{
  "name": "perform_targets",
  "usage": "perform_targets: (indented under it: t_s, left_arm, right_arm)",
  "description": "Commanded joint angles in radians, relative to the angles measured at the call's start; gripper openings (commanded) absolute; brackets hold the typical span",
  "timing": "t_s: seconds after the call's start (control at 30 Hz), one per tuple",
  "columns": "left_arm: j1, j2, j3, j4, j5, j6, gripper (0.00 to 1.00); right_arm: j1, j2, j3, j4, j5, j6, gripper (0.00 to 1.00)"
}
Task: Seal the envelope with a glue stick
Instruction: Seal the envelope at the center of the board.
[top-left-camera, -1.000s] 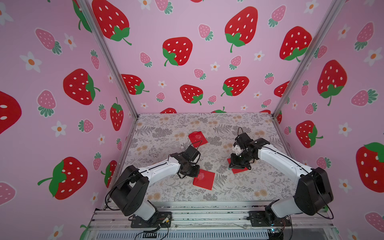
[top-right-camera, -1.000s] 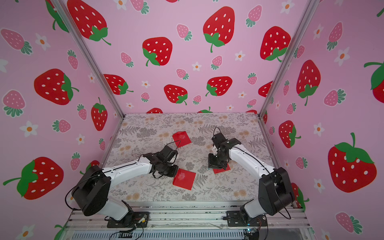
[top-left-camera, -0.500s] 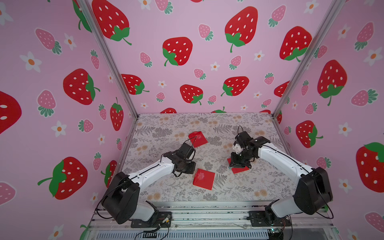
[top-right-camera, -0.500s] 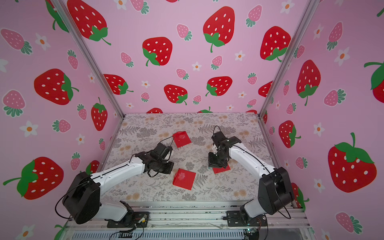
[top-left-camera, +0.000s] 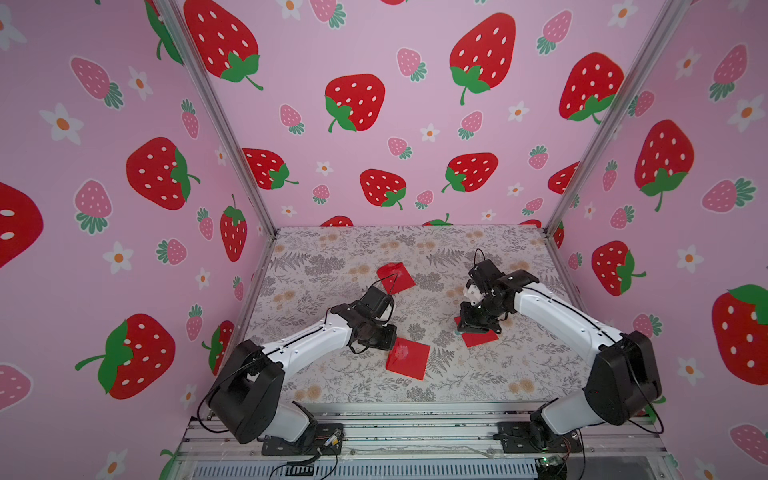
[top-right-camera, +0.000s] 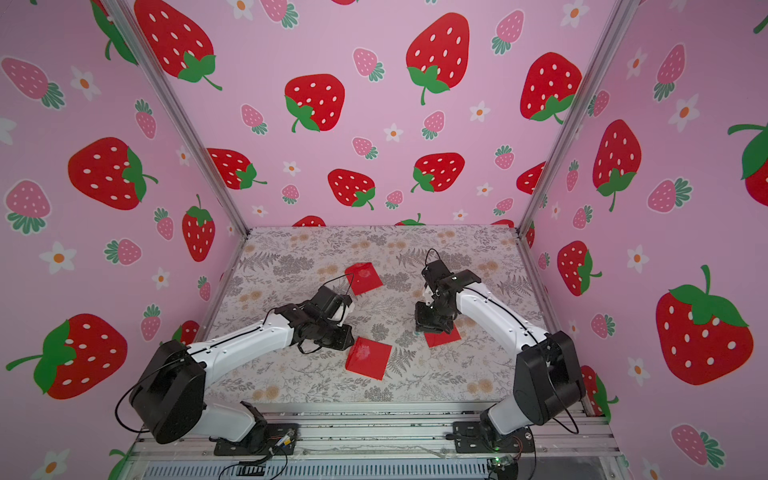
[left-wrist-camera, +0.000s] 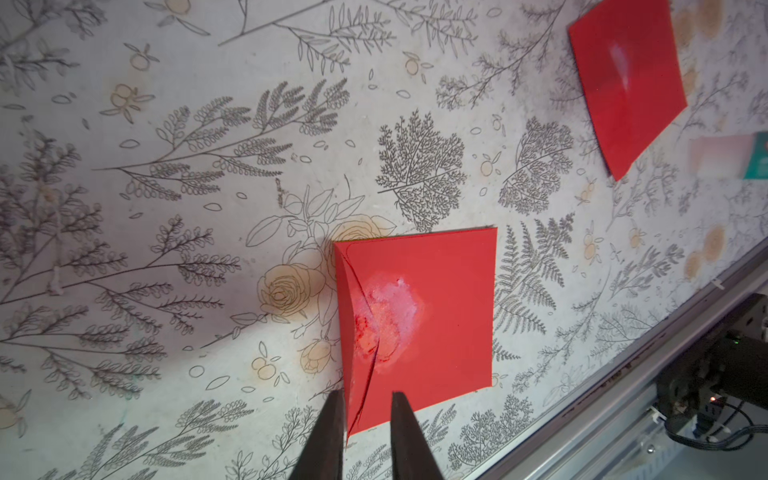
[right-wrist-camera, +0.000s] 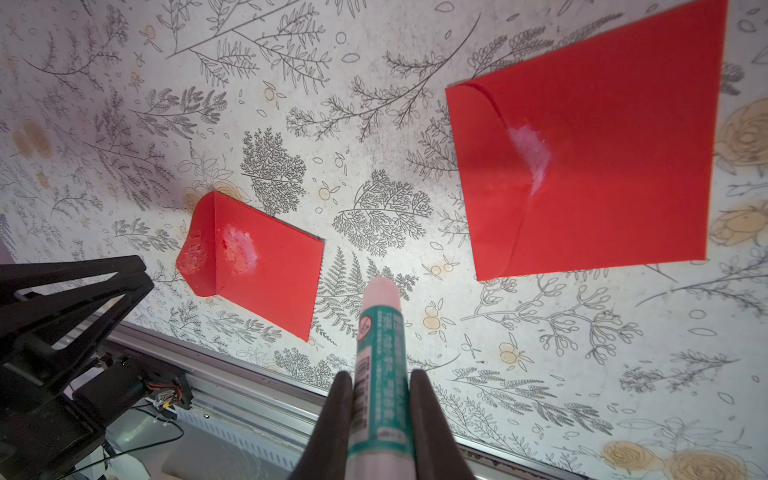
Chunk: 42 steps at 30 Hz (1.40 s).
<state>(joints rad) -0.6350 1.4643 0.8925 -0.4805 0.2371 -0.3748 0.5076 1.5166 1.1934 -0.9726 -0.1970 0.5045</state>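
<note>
Between right gripper (right-wrist-camera: 381, 376) jaws: glue stick (right-wrist-camera: 380, 353) pinched

Grip sits on teal label; pink tip pokes past fingertips, above table (right-wrist-camera: 291, 104). Left gripper (left-wrist-camera: 368, 399) jaws slightly parted at envelope (left-wrist-camera: 436, 324) flap corner; contact unclear. Top views: glue stick mostly hidden by gripper. Left wrist view: glue stick (left-wrist-camera: 723, 160) blurred, cut off at frame edge.

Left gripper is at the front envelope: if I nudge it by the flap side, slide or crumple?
Front envelope looks thin and flat: probably light, likely to slide before buckling. Its flap sits unpressed and glue-smeared, so it may bend or stick to a finger.
</note>
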Motion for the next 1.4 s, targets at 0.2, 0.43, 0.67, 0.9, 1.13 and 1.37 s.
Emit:
perform_targets:
  t_s: [0.2,0.43,0.67,0.9,1.13,1.37]
  left_arm:
    - [-0.009,0.067,-0.008,0.016,0.028,0.01,0.21]
    - [-0.015,0.086,-0.011,0.015,0.009,0.012,0.11]
    - [-0.015,0.039,-0.004,-0.047,-0.076,0.036,0.0]
    - [-0.015,0.017,0.009,-0.096,-0.118,0.042,0.0]
    - [-0.057,0.099,0.044,-0.054,-0.061,0.013,0.0]
    - [-0.092,0.15,0.066,-0.016,-0.039,-0.021,0.01]
  right_arm:
    - [-0.001,0.002,-0.004,-0.023,0.004,-0.009,0.0]
    - [-0.002,-0.002,-0.006,-0.025,0.004,-0.012,0.0]
    - [-0.002,-0.013,-0.015,-0.028,0.012,-0.009,0.0]
    - [-0.002,0.003,-0.002,-0.031,0.008,-0.018,0.0]
    - [-0.001,0.004,-0.02,-0.021,0.01,-0.014,0.0]
    - [-0.001,0.012,-0.033,-0.011,-0.002,-0.018,0.0]
